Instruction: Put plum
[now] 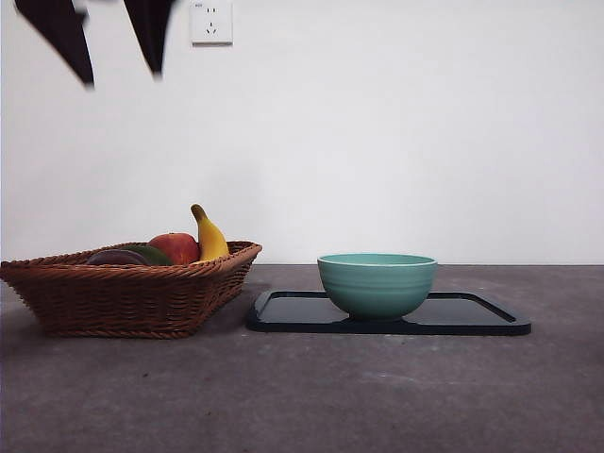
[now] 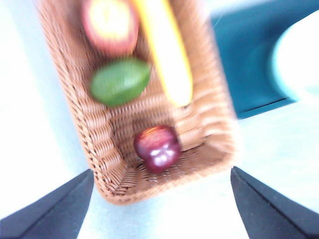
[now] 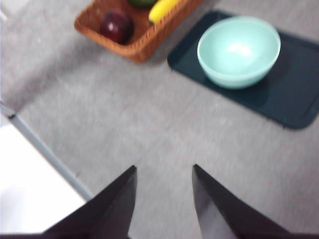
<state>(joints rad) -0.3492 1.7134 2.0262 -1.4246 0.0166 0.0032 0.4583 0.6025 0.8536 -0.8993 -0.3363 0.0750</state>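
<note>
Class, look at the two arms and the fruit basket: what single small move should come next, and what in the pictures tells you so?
Probably lower the left gripper straight down toward the plum. Its jaws are open and empty, high above the basket, and the plum lies bare near the basket's end, apart from the other fruit. The right gripper hangs over bare table, farther off.

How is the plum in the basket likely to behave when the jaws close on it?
The plum looks round and glossy, so it may slip or roll between the jaws. It lies loose near a corner of the wicker basket, whose walls would probably stop it rolling far. It appears firm, though squeezing hard could bruise it.
</note>
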